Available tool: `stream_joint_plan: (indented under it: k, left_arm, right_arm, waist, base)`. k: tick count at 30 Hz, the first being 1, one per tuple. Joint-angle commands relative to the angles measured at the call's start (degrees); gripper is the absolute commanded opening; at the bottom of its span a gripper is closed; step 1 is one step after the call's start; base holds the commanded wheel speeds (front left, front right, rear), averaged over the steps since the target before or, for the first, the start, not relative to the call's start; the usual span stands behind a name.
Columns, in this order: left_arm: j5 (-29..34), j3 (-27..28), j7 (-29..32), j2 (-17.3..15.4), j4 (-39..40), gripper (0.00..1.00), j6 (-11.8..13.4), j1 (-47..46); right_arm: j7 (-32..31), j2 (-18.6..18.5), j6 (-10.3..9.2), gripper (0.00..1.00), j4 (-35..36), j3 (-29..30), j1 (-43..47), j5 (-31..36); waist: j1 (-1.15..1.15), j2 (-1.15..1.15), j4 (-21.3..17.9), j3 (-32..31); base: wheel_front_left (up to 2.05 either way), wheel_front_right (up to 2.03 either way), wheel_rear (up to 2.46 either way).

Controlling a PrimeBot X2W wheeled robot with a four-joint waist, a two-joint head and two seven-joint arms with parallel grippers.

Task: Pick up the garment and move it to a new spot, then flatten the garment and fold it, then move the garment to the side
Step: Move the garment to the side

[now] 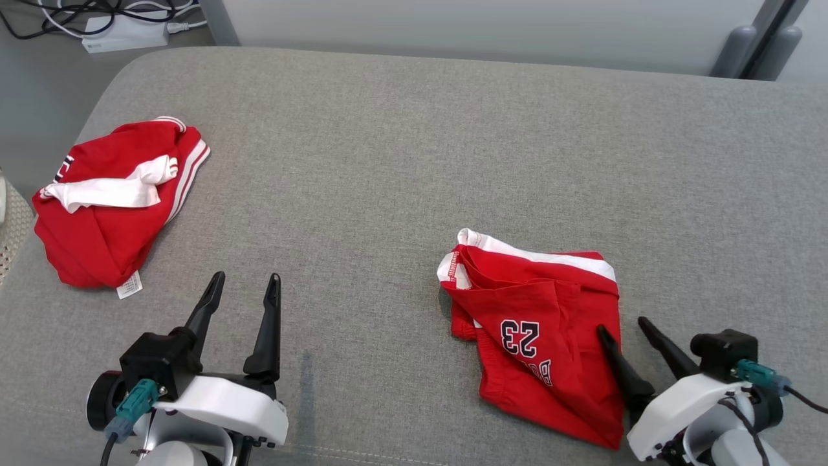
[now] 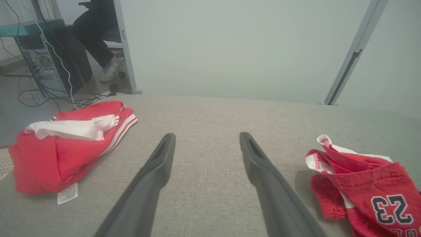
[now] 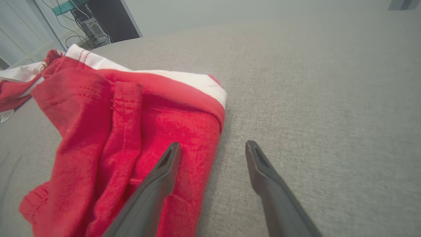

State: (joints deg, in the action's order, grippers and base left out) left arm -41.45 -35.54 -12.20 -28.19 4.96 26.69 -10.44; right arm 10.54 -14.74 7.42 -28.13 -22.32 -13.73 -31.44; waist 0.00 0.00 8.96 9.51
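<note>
Red garment marked 23 point(image 1: 537, 323) lies crumpled on the grey surface point(image 1: 401, 162), right of centre, white waistband on the far side. Right hand point(image 1: 622, 327) is open and empty, straddling its right edge: one finger over cloth, the other over bare surface, so it looks lined up for an edge pinch. Left hand point(image 1: 246, 278) is open and empty, well clear. Second red garment point(image 1: 110, 220) sits bundled at far left, probably already set aside.

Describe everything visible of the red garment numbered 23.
The red garment is soft, towel-like cloth with a white band along its far edge and a dark, white-edged 23, upside down in the head view. It lies crumpled on the gray cushion, right of centre. The open right gripper straddles its right edge; contact is unclear.
</note>
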Motion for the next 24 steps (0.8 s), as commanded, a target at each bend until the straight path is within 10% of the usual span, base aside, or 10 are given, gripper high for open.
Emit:
stream_joint_plan:
  k: [1, 6, 9, 24]
  left_arm:
    - [0.28, 2.32, -0.7, -1.48, 0.86, 1.0, -0.48, -3.02]
    - [0.27, 2.59, -1.07, -1.04, 0.34, 1.0, -0.6, -3.22]
    - [0.29, 2.6, -1.26, -0.71, 0.05, 1.0, -0.72, -3.3]
    - [0.35, 2.96, -2.11, 1.09, -1.11, 1.0, -1.73, -3.25]
  right_arm:
    - [0.08, -0.93, 0.07, 1.0, 0.38, -2.32, -1.36, -0.75]
    - [-1.08, -1.4, 0.07, 1.0, -1.79, -6.95, -2.69, -4.69]
    - [-1.41, -2.21, 0.07, 0.0, -2.23, -9.18, -3.84, -6.43]
    - [-6.93, -16.6, 0.07, 0.0, 12.38, -10.78, -10.82, -4.16]
  waist:
    - [0.0, 0.0, 0.37, 0.25]
    - [0.0, 0.0, 0.6, 0.54]
    - [0.0, 0.0, 0.58, 0.64]
    - [0.0, 0.0, -1.43, -0.06]
  base:
    - [0.0, 0.0, 0.0]
    - [0.0, 0.0, 0.0]
    - [0.0, 0.0, 0.0]
    - [0.0, 0.0, 0.0]
